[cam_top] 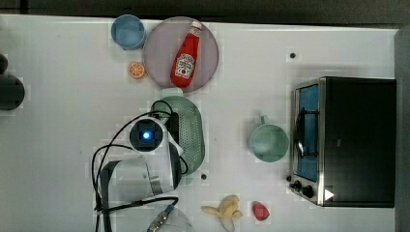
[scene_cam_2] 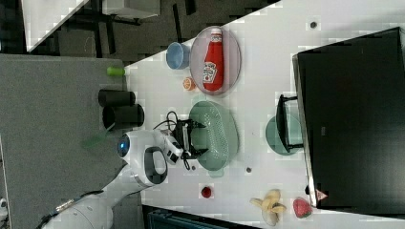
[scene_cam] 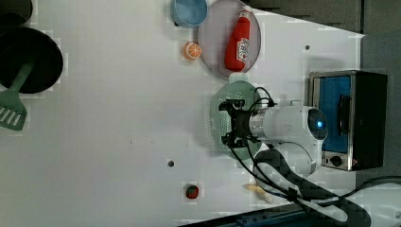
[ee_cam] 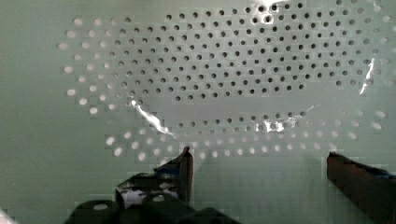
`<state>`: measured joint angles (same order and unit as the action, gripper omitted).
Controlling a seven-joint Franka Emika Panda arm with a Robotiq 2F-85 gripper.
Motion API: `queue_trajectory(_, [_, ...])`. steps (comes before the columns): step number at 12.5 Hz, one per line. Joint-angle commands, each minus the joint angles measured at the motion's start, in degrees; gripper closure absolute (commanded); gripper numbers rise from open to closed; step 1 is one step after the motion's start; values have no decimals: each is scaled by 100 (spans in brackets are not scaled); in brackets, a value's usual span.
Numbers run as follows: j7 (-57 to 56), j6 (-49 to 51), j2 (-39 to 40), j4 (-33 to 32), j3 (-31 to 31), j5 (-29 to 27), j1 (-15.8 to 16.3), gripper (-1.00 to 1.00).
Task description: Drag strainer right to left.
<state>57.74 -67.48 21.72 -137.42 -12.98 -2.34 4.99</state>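
The strainer is a pale sage-green oval colander lying just below the grey plate in the top view. It also appears in the left view and the right view. My gripper hangs over the bowl's side toward the left view's left, jaws open. In the wrist view the holed bowl of the strainer lies close beneath, and the gripper has its two dark fingertips spread wide inside it with nothing between them. The right view puts the gripper over the strainer's rim.
A grey plate holding a ketchup bottle touches the strainer's end. Around it are a blue cup, an orange slice, a green mug, a toaster oven, a banana and a strawberry.
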Motion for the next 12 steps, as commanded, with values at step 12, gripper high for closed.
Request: queue_trajectory(12, [1677,284,1016,1676,-182,18,1152,-100])
